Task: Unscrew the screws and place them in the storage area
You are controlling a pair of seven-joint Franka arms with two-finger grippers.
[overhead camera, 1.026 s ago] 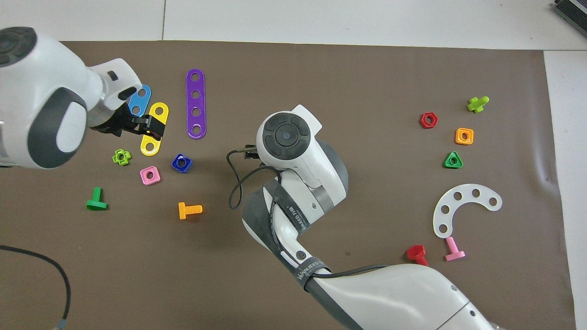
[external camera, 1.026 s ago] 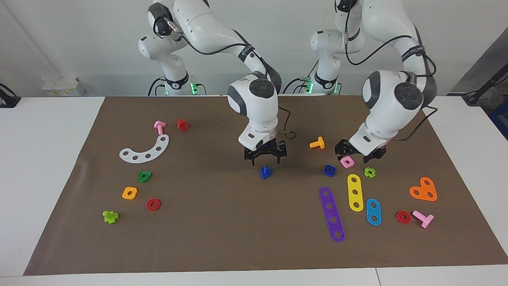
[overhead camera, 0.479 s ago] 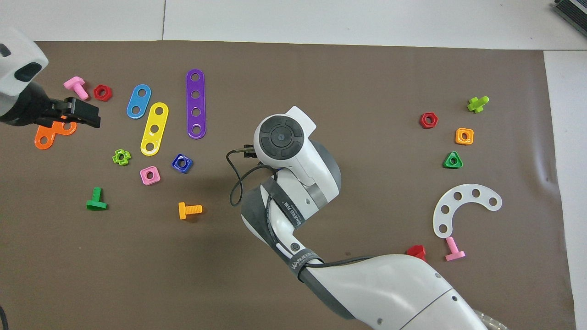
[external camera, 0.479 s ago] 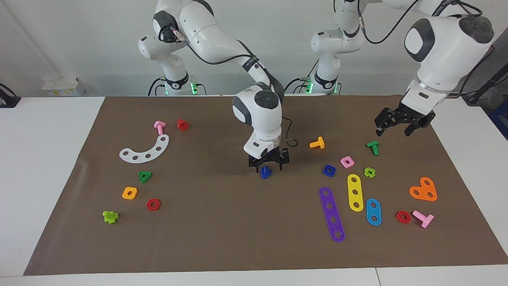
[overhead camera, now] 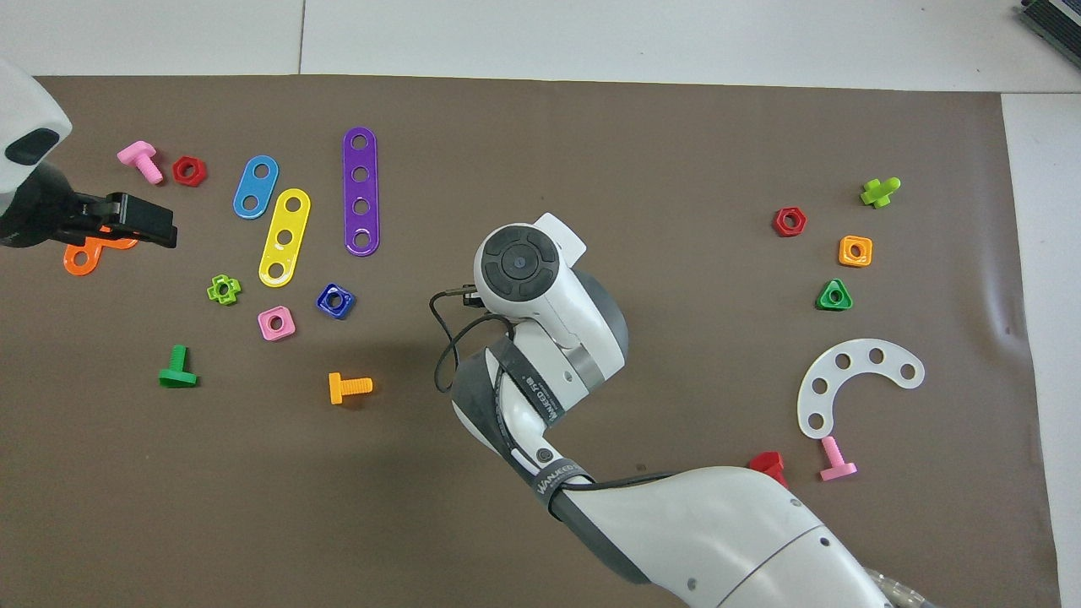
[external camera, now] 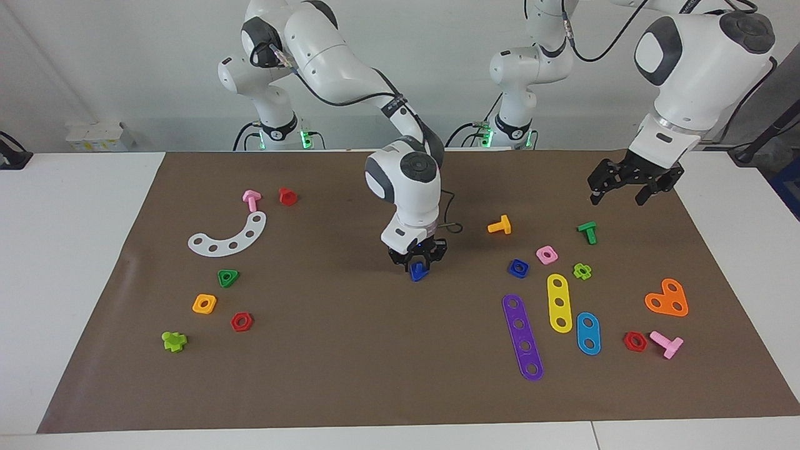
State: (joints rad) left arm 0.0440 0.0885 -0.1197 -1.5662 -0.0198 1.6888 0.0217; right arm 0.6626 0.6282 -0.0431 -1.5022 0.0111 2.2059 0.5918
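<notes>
The right gripper (external camera: 417, 260) is standing low at the middle of the brown mat (external camera: 350, 375), its fingers closing around the dark-blue triangular-headed bolt (external camera: 417, 270), which is resting on the mat; whether the grip is fully made is hard to read, but the fingers appear to be touching the bolt's sides. In the overhead view the arm's wrist is covering bolt and gripper alike. The matching dark-blue square nut (external camera: 518, 268) is lying apart on the mat toward the left arm's end, beside the pink square nut (external camera: 547, 254) and near the yellow three-hole strip (external camera: 560, 302), so the pair appears already unscrewed. The left gripper (external camera: 631, 183) is hanging with its fingers spread and empty, high over the mat's edge near the green bolt (external camera: 587, 232); that arm is waiting.

Judged step: grasping the bolt for carrying to storage. To do it well, the fingers should be squeezing flat faces of the triangular head rather than a corner, since a corner would likely twist out. Lifting straight up before travelling would probably be keeping the bolt from dragging on the mat.
</notes>
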